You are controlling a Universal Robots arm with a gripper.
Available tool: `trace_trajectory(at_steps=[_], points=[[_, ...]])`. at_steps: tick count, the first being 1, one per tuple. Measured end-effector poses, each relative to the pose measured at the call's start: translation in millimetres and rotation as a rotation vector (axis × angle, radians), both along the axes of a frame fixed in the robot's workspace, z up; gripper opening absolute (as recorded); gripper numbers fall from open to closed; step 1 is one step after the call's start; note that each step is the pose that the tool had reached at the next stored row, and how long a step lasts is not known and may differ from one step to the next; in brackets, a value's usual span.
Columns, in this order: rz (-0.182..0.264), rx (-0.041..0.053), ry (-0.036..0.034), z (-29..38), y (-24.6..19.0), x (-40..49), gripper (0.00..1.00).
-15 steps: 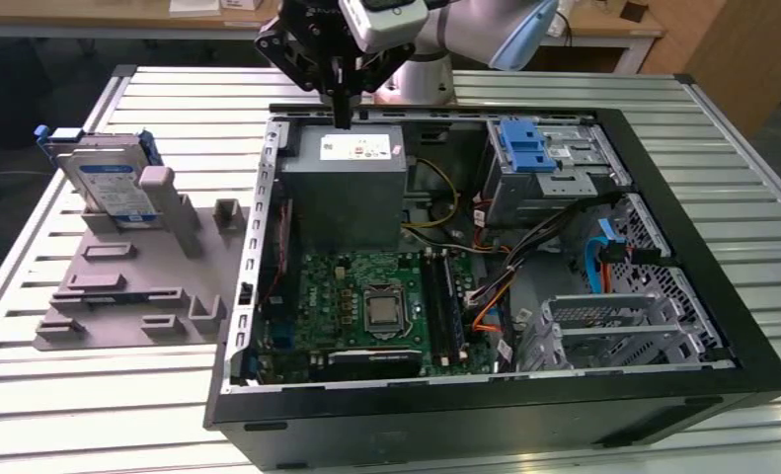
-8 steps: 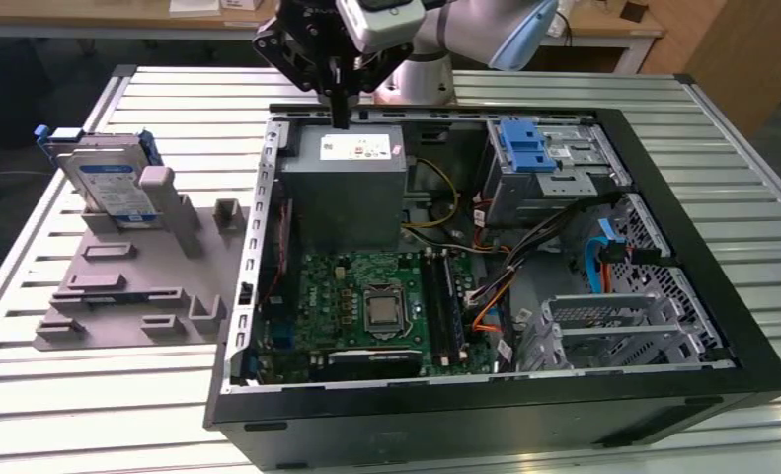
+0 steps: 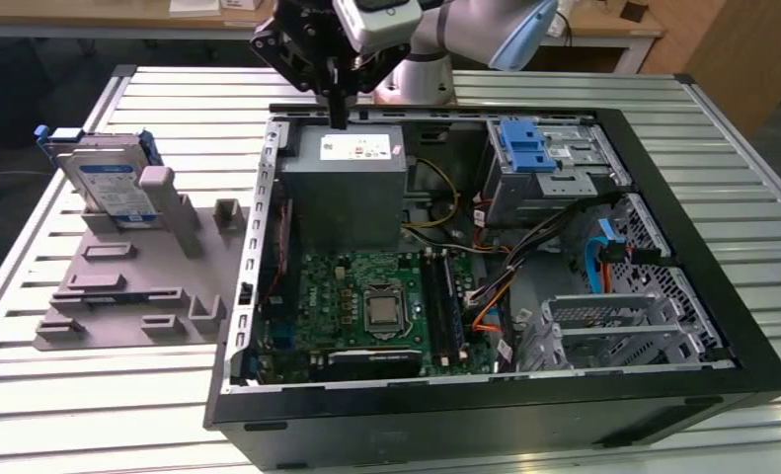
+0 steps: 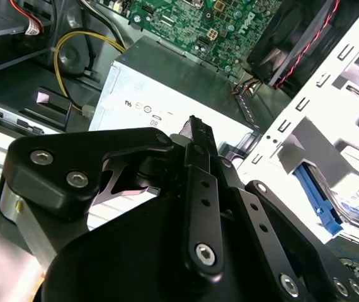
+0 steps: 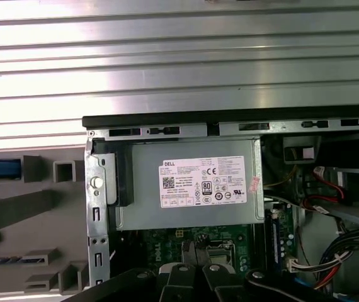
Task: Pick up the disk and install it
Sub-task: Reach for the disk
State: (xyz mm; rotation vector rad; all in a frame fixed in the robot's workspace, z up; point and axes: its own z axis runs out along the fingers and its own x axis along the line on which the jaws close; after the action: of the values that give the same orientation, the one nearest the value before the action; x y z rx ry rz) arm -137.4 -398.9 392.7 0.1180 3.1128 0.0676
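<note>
A table of silvery ribbed metal slats (image 3: 47, 395) carries everything. Behind its far edge stand pale wooden furniture (image 3: 720, 49) and a strip of dark floor.

A black, box-shaped computer case (image 3: 496, 415) lies open on its side and takes up the table's middle and the exterior view's right. Inside it, a plain grey sheet-metal power-supply box with a white sticker (image 3: 348, 188) sits against the far wall. A green circuit board (image 3: 351, 296) lies nearer the front, and perforated bare-metal drive cages (image 3: 627, 316) line the exterior view's right. A small blue ribbed plastic latch (image 3: 528, 148) tops the far cage.

Along the table's edge on the exterior view's left rests a matt grey plastic fixture with blocky slots and posts (image 3: 114, 296). The flat silver disk with a white-and-blue label and a blue plastic frame (image 3: 111, 183) stands upright in the far end of this fixture. It is outside the case and well apart from the gripper.

The black metal gripper (image 3: 339, 120) hangs from the pale grey arm (image 3: 489, 30) over the far edge of the power-supply box. Its fingers are clenched together on nothing. In both wrist views the closed tips (image 5: 196, 242) (image 4: 195, 123) point at that stickered box (image 5: 192, 189).
</note>
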Motion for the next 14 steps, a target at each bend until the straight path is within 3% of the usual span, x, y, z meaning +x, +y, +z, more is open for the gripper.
trace_trajectory(at_steps=[14], points=[[0.000,0.0000,0.0007,-0.8,0.0,-5.4,0.11]])
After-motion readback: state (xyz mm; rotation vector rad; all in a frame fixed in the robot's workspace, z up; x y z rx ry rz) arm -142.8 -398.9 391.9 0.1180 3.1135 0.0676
